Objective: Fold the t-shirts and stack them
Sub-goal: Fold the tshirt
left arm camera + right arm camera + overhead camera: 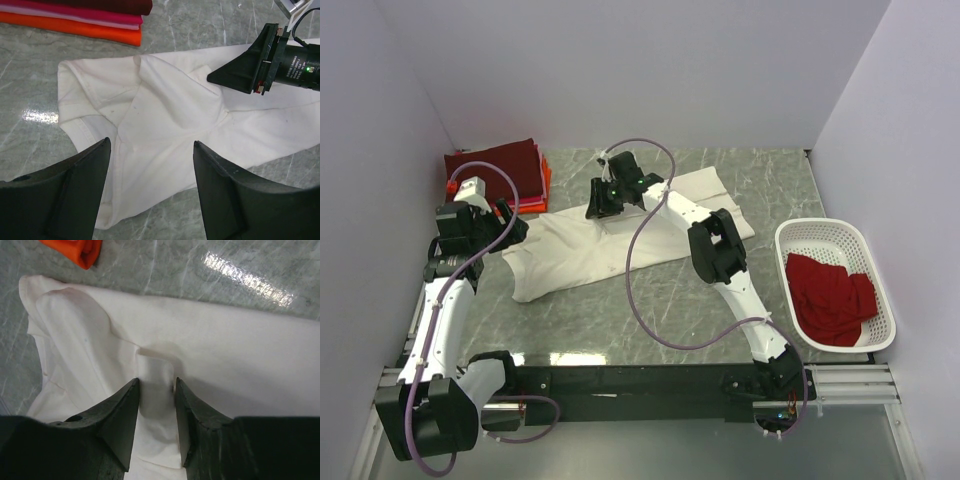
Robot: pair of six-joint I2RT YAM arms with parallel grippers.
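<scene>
The right gripper (156,402) is closing on the cream-white t-shirt (570,260): a raised pleat of cloth stands between its two fingers, and the lower end of that pleat is hidden behind the finger bodies. In the top view the right gripper and its forearm cover the upper middle of this shirt, so the collar region cannot be made out there. The shirt lies spread on the table (570,320), left of centre, with its left sleeve area bunched and partly folded over; its right end is cut off in both wrist views. The left gripper (152,144) hovers over the shirt's left part with its fingers wide apart and nothing between them. The stack of folded t-shirts (500,165) sits in the far left corner, just beyond the shirt. Only the dark maroon top layer shows fully; red and orange layers appear as edges, and their count is unclear. The basket (820,228) stands at the right edge, well apart from the shirt, holding crumpled red t-shirts (830,295) whose number cannot be told. Bare table lies between shirt and basket and along the near side. The walls stand close on the left, far and right sides.
</scene>
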